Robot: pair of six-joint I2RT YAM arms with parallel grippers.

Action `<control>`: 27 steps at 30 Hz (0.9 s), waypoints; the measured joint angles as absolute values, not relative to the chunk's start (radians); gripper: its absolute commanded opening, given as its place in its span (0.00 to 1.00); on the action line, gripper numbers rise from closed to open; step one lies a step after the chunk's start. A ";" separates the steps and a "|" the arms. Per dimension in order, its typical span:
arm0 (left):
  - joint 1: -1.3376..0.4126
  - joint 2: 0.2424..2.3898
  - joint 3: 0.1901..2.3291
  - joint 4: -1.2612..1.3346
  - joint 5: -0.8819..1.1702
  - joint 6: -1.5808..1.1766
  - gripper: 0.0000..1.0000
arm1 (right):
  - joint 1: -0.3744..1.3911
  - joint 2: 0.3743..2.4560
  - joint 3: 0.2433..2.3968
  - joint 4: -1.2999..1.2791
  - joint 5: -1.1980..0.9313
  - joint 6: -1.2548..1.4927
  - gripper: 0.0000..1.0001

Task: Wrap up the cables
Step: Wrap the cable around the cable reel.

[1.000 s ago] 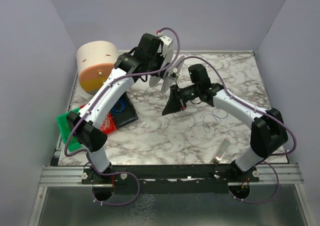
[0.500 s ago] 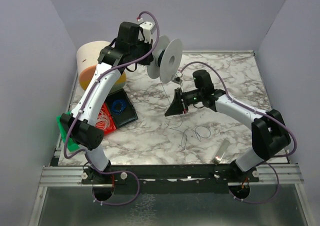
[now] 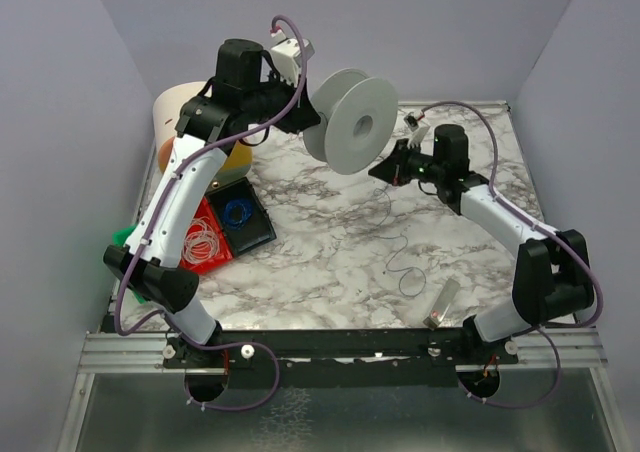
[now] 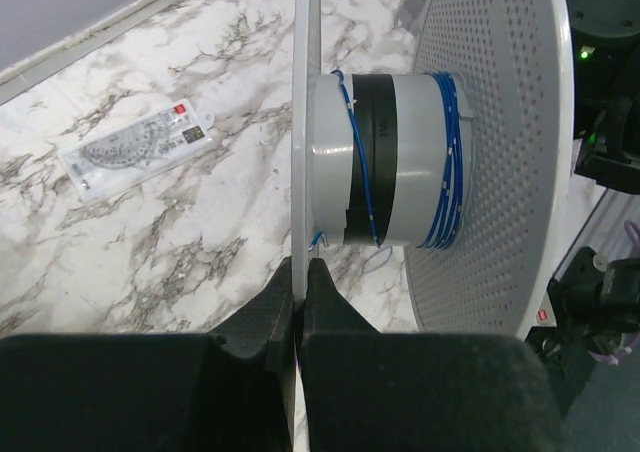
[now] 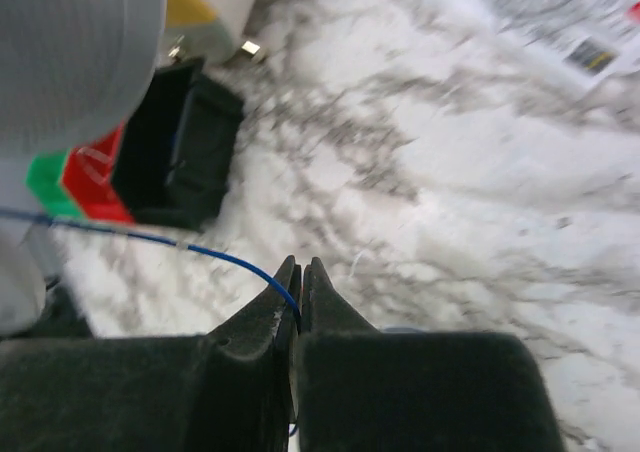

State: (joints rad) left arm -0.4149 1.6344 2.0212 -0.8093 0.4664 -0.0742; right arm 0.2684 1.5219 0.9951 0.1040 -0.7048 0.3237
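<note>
A grey spool [image 3: 355, 122] hangs in the air above the back of the table. My left gripper [image 3: 303, 112] is shut on the edge of one flange [image 4: 304, 122], seen in the left wrist view between the fingertips [image 4: 302, 268]. The hub [image 4: 390, 162] carries a few turns of thin blue cable [image 4: 446, 162]. My right gripper [image 3: 386, 168] sits just right of the spool and is shut on the cable [image 5: 200, 250] at its tips [image 5: 300, 274]. From there the cable [image 3: 388, 210] hangs to the table and ends in a small wavy loop.
A cream and orange roll [image 3: 185, 122] stands at the back left. A black tray with a blue coil [image 3: 240, 217], a red tray with a white coil [image 3: 200, 242] and a green piece [image 3: 125, 240] lie at the left. A clear flat packet [image 3: 443, 302] lies front right.
My left arm has lifted the spool. My right gripper has moved right and back with the cable, and the loose length on the table has drawn straighter.
</note>
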 measured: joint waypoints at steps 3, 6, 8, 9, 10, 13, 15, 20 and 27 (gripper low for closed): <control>-0.413 1.635 2.009 -0.809 0.514 -0.075 0.00 | 0.278 1.513 1.036 0.105 -0.512 0.321 0.00; -0.414 1.636 1.995 -0.808 0.536 -0.074 0.00 | 0.283 1.516 1.070 0.121 -0.340 0.323 0.00; -0.414 1.637 1.981 -0.802 0.546 -0.074 0.00 | 0.283 1.530 1.105 0.129 -0.251 0.326 0.01; -0.414 1.637 1.976 -0.799 0.551 -0.074 0.00 | 0.283 1.539 1.122 0.134 -0.213 0.328 0.00; -0.413 1.637 1.968 -0.793 0.556 -0.074 0.00 | 0.282 1.548 1.138 0.138 -0.177 0.333 0.00; -0.413 1.637 1.959 -0.783 0.562 -0.073 0.00 | 0.274 1.571 1.176 0.135 -0.097 0.348 0.00; -0.413 1.637 1.955 -0.776 0.565 -0.073 0.00 | 0.266 1.583 1.196 0.134 -0.057 0.352 0.00; -0.413 1.637 1.953 -0.764 0.572 -0.070 0.00 | 0.226 1.588 1.234 0.121 0.017 0.351 0.01; -0.414 1.637 1.948 -0.761 0.556 -0.062 0.00 | 0.126 1.592 1.343 0.065 0.018 0.329 0.01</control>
State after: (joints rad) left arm -0.4145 1.6371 1.9484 -0.7609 0.5560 -0.0624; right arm 0.1257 1.5921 1.3426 0.0647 0.0181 0.3294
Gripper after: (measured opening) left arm 0.014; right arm 0.006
